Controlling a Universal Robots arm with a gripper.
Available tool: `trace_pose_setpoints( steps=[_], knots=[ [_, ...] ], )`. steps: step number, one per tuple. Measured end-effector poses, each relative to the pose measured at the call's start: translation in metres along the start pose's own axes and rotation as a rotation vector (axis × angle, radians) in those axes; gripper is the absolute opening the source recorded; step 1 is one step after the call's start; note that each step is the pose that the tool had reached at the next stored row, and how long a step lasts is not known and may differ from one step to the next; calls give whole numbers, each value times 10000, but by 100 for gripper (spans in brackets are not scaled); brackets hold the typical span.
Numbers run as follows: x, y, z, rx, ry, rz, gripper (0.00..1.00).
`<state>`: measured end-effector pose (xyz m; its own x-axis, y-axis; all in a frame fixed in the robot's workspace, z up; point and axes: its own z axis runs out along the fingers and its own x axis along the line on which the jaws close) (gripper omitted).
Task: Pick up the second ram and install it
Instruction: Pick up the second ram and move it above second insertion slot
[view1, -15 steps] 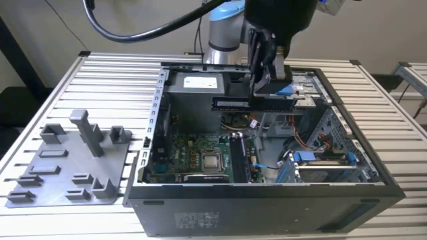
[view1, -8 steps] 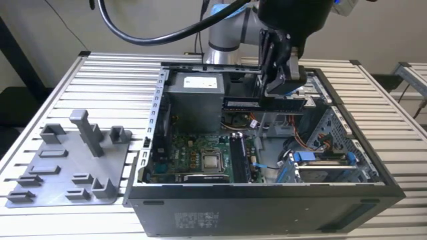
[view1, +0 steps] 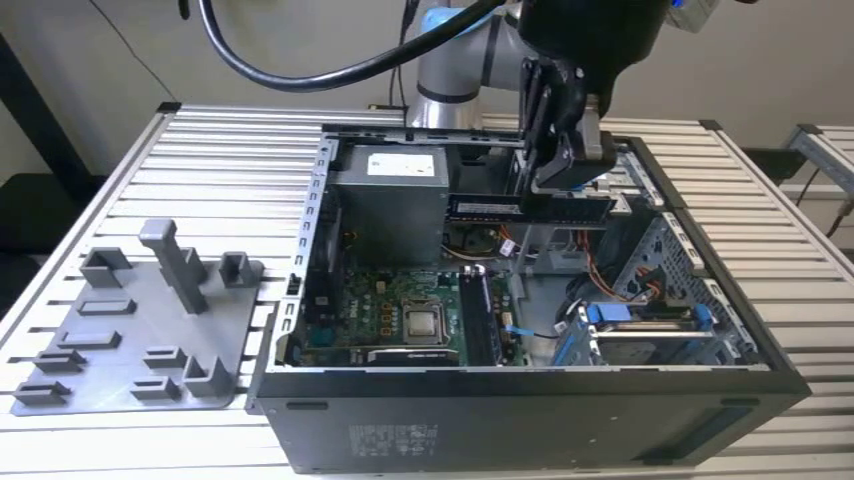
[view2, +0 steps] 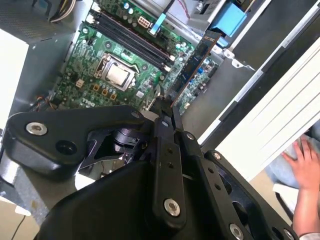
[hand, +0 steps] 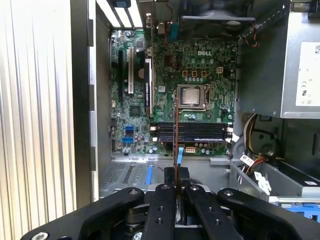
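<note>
Hold is taken by the single gripper (view1: 571, 188) on the second ram (view1: 523, 208): the jaws are closed to a thin gap, and the dark strip is pinched between them near its middle. In the exterior view the ram is carried level, on its edge, in the air above the open case (view1: 534, 410), and only the gripper touches it. In the second wrist view the ram (view2: 192, 67) is seen reaching out from the gripper (view2: 167, 112) over the board. In the first wrist view the ram (hand: 176, 135) is seen edge-on as one thin line.

Well apart from the gripper, lower and toward the exterior view's left, one grey fixture plate (view1: 120, 350) with upright posts is laid on the slatted table (view1: 227, 150). One case is counted, with its side open. Inside it, just beside the gripper on the exterior view's left, one grey power supply (view1: 387, 190) is seen. Below the gripper one green motherboard (view1: 340, 310) is laid, with one processor (view1: 424, 323) on it and one bank of dark memory slots (hand: 192, 131) next to the processor. How many slots are filled cannot be told. In the second wrist view one hand (view2: 305, 165) of a person is seen outside the case, well apart from the gripper.
</note>
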<state>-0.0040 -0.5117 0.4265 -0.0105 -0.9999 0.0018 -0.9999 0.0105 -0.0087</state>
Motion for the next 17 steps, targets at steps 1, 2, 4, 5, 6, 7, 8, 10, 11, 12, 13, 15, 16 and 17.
trace_pose_setpoints(
  steps=[1, 2, 4, 5, 6, 7, 8, 10, 11, 12, 13, 15, 16, 17],
  knots=[
    [-6, 0, 0, 0, 0, -1, 14],
    [-18, 0, 0, 0, 0, -1, 14],
    [-54, 0, 0, 0, 0, -2, 14],
    [-75, 1, 1, 0, -1, -1, 14],
    [-97, 2, 1, 0, -1, 0, 14],
    [-121, 2, 1, 0, -1, -1, 14],
    [-143, 2, 1, 0, 0, -1, 14],
    [-190, 3, 1, 0, -1, -9, 14],
    [-215, 3, 1, 0, 0, -25, 14],
    [-235, 4, 2, 0, -1, -50, 14],
    [-251, 4, 3, 0, -2, -88, 14],
    [-275, 5, 5, 1, -4, -202, 14],
    [-290, 5, 7, 2, -5, -259, 14],
    [-305, 6, 8, 3, -4, -301, 14]
  ],
)
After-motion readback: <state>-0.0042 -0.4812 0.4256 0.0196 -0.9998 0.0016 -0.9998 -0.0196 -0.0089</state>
